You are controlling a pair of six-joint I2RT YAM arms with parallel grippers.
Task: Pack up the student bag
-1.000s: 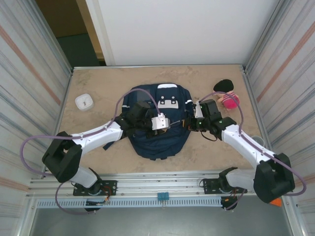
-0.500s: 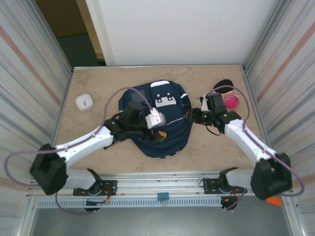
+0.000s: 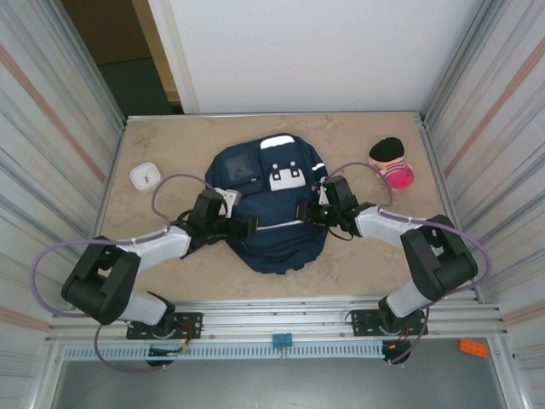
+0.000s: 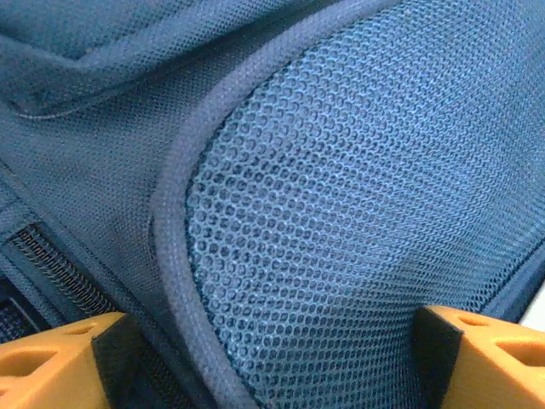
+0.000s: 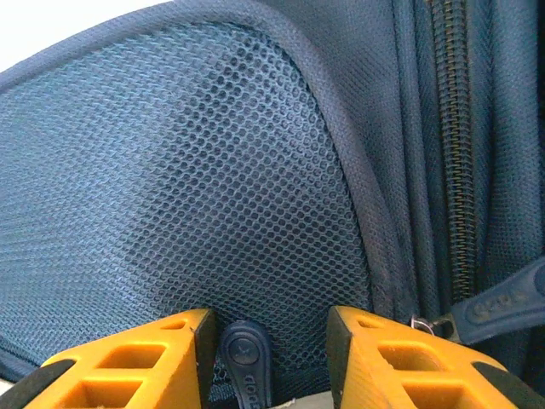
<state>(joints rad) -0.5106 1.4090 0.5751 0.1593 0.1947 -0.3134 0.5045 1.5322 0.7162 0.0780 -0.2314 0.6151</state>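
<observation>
The left gripper stands wide open, its orange fingers far apart with the blue mesh side pocket of the student bag between them and nothing clamped. In the top view it sits low against the bag's left flank. Well to its left, a small white case lies alone on the table. The student bag lies flat in the middle of the table, front patch up, and no opening shows from above. The right gripper presses against the bag's right flank, jaws partly apart on either side of a dark zip pull without pinching it. The zip beside that mesh looks closed. Further right, a pink and black item rests near the table's far corner, apart from the bag. Judging from this, packing is nearly done: the bag has been zipped shut, and drawing the arms back comes next
</observation>
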